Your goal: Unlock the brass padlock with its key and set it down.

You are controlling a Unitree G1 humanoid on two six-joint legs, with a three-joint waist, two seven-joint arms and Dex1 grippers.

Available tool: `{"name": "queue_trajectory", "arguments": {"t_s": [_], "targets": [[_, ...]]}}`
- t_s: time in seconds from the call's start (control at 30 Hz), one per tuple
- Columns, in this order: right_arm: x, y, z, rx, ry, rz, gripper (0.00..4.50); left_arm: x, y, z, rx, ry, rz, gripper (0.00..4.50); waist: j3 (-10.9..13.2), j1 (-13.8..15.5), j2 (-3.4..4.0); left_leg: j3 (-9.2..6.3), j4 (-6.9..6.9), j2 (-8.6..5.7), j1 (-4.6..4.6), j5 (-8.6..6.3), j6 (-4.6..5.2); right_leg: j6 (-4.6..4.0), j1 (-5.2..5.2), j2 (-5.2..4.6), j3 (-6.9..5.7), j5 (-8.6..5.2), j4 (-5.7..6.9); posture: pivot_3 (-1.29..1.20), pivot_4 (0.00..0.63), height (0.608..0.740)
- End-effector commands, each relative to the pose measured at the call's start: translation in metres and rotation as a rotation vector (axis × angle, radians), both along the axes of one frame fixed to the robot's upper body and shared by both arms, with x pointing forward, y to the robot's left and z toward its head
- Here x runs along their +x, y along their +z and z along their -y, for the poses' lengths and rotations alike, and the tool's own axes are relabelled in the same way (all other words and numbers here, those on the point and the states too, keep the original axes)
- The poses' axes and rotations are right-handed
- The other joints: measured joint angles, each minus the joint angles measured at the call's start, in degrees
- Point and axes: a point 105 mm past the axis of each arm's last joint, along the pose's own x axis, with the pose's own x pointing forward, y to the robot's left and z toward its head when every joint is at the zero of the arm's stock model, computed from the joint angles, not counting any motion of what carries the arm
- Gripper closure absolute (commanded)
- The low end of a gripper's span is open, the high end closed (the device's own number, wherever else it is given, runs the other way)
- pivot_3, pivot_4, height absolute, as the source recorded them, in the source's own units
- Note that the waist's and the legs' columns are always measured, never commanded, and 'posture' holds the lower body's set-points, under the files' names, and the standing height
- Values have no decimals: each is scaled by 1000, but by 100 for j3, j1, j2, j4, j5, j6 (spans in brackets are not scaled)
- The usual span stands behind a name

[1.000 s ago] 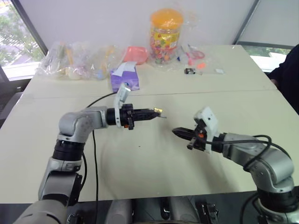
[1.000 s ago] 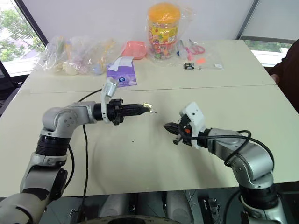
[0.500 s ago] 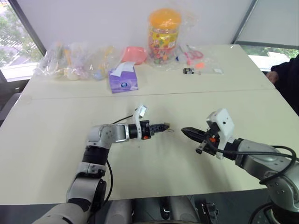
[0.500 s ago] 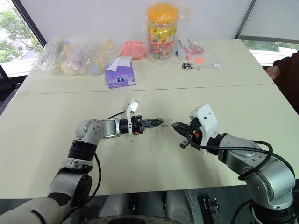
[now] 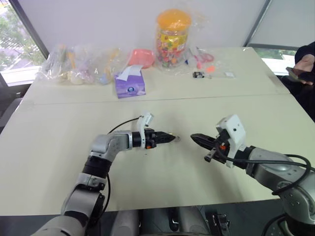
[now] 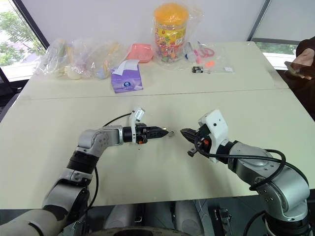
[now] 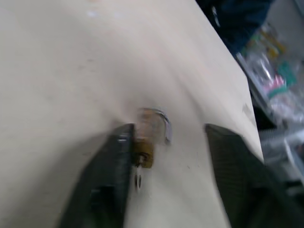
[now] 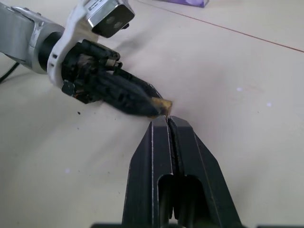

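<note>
Mid-tabletop [image 5: 236, 113], brass padlock [image 7: 147, 135] lies down, touching one finger of left gripper [image 7: 166, 156], fingers apart. Right gripper [image 8: 168, 124] hovers nearby, fingers together, empty. Padlock looks tiny, rigid, slippery metal; likely best pinched across flat brass body, not shackle.

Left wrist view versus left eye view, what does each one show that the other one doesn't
The left wrist view alone shows the left gripper's fingers standing apart, the brass padlock by one of them, on the table, and its silvery shackle.

The left eye view alone shows the right gripper, the candy jar and the purple tissue pack.

Both show the beige table and the padlock at the left gripper's tip.
</note>
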Motion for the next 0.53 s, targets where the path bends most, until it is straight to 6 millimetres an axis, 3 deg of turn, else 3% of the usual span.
{"name": "queue_trajectory", "arguments": {"t_s": [0.03,0.07,0.33,0.53], "targets": [[-2,8,-3,-10,23,47,4500,2,-4,-15,61,21,39,439,0,-3,0,0,0,1,0,0,0,0,0,0,0,0,0,0,150,737],[-2,8,-3,-13,24,47,4500,2,0,-18,64,17,67,22,0,-7,0,0,0,1,0,0,0,0,0,0,0,0,0,0,150,737],[-8,1,1,-124,70,26,4500,-8,17,-44,144,-83,307,22,1,3,1,0,-4,6,-1,0,0,-2,-2,2,0,-1,-5,0,150,737],[-10,2,6,-179,103,33,4500,-15,35,-58,153,-123,394,22,1,30,0,4,-4,2,-14,0,1,-3,1,-8,-1,-2,-35,0,150,737]]}}
